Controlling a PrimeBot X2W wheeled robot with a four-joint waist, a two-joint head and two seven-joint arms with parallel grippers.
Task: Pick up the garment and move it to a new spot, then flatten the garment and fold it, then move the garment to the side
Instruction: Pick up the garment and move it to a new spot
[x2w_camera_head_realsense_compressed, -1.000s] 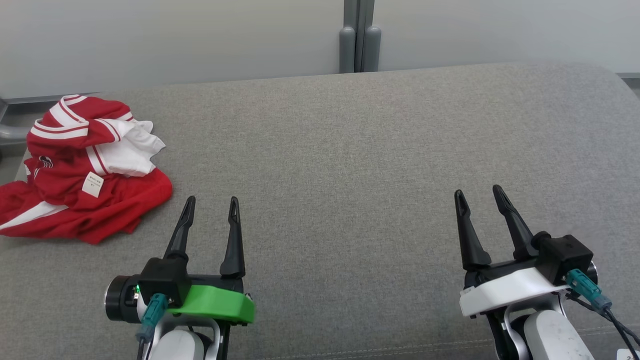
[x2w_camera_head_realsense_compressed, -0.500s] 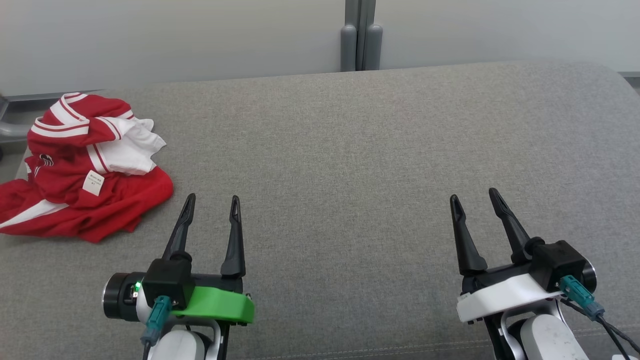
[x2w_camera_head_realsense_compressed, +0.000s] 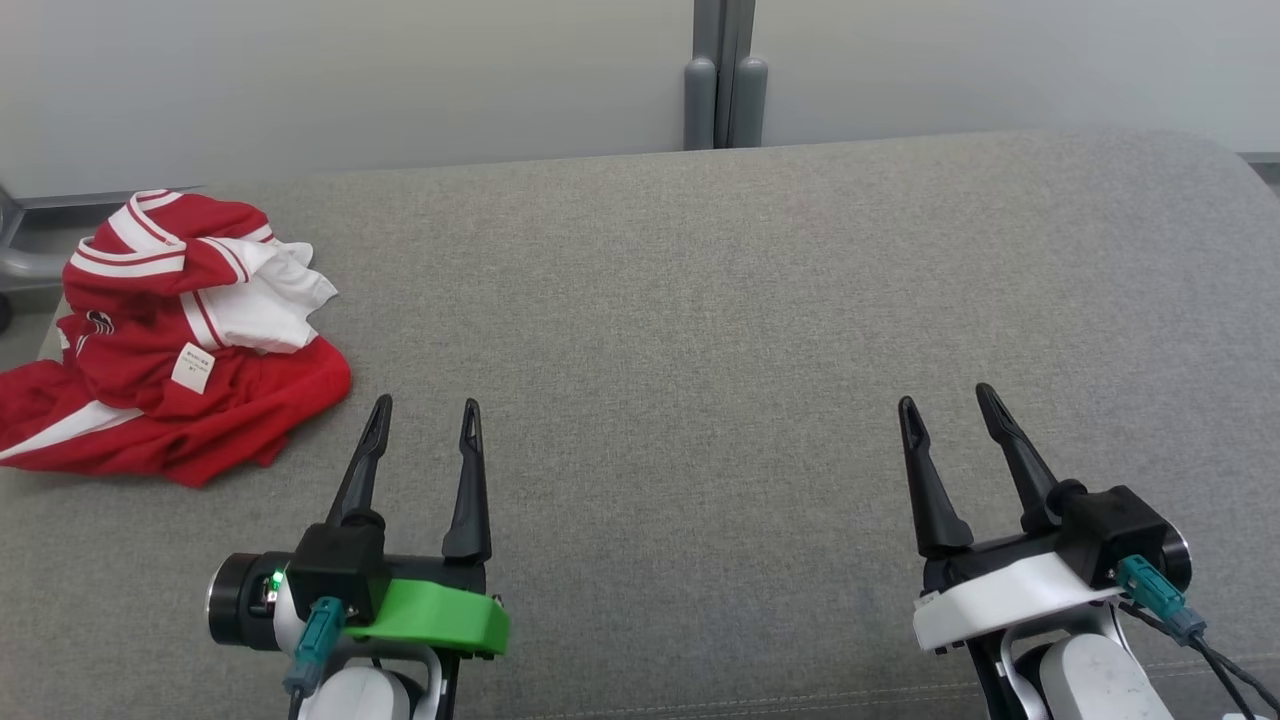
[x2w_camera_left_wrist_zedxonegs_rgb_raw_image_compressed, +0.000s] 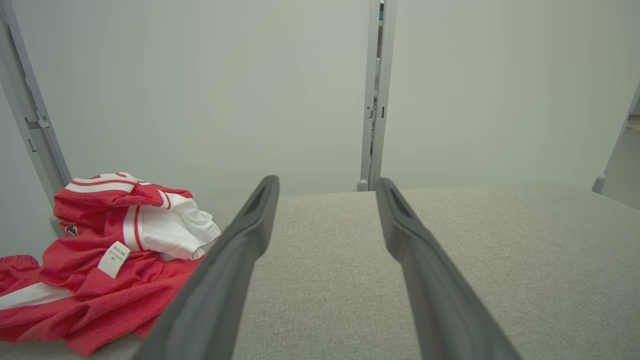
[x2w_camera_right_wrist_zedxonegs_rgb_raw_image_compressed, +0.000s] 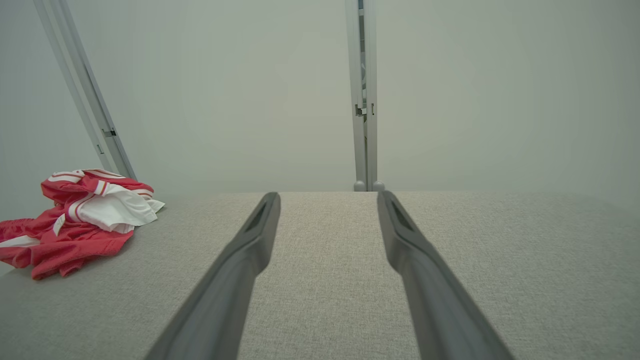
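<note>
1. Garment (x2w_camera_head_realsense_compressed: 190, 340): crumpled red-and-white heap by the cushion's (x2w_camera_head_realsense_compressed: 700, 300) left edge, toward the far corner.
2. Left jaws and right jaws: both spread wide, empty, at the near edge.
3. Suggest the left jaws pinch a thick top fold and lift well clear before carrying it centreward.

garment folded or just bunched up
Bunched up, not folded: the garment lies in a crumpled red and white heap on the grey cushion, layers overlapping unevenly, its tag showing.
</note>
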